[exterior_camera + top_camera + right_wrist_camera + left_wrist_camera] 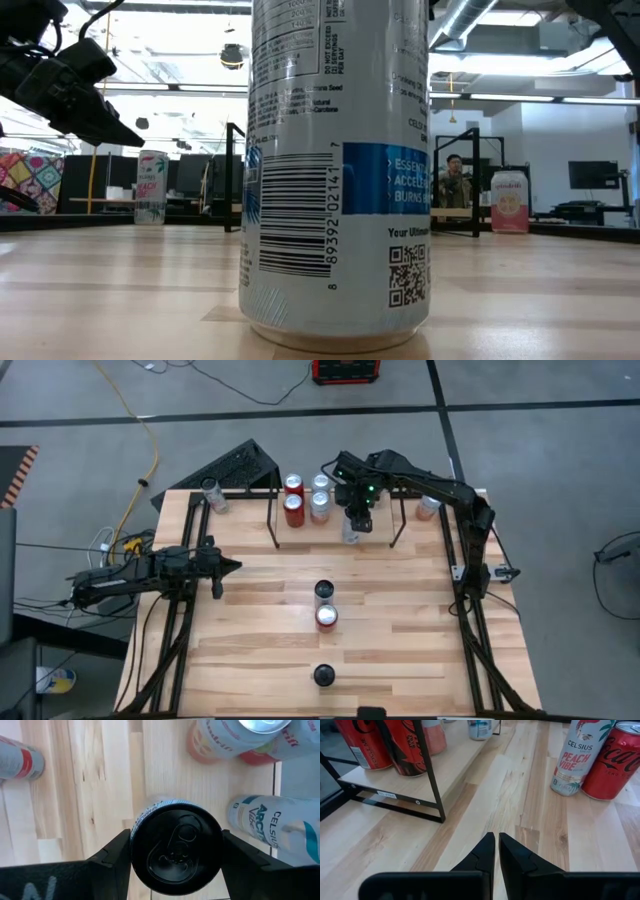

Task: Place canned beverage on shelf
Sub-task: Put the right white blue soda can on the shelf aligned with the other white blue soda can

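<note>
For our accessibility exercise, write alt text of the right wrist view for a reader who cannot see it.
Seen from directly above, a black-topped can sits between the right gripper's two dark fingers, over a pale wooden table. A white Celsius can and pink cans stand nearby.

Black-topped can (pixel 176 849) upright within the black-rod shelf (pixel 272 520).
</note>
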You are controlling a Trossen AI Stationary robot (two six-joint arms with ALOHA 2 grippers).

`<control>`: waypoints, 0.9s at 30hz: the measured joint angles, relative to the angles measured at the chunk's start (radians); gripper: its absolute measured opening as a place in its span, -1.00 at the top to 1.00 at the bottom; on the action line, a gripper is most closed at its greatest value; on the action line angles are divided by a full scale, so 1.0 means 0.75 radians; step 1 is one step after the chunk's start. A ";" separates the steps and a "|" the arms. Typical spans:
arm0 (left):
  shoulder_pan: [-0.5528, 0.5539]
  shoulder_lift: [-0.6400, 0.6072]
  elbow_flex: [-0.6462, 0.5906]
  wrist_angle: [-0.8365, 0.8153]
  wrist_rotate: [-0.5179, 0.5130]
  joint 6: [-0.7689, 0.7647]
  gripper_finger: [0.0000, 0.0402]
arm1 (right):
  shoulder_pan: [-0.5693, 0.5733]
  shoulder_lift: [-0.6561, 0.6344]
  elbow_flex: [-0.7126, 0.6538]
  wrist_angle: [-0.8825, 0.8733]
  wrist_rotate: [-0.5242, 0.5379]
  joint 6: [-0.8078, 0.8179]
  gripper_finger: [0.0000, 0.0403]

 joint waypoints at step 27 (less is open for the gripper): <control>0.000 0.000 0.000 -0.001 0.002 -0.004 0.95 | 0.032 -0.006 -0.006 0.013 0.088 0.099 -0.49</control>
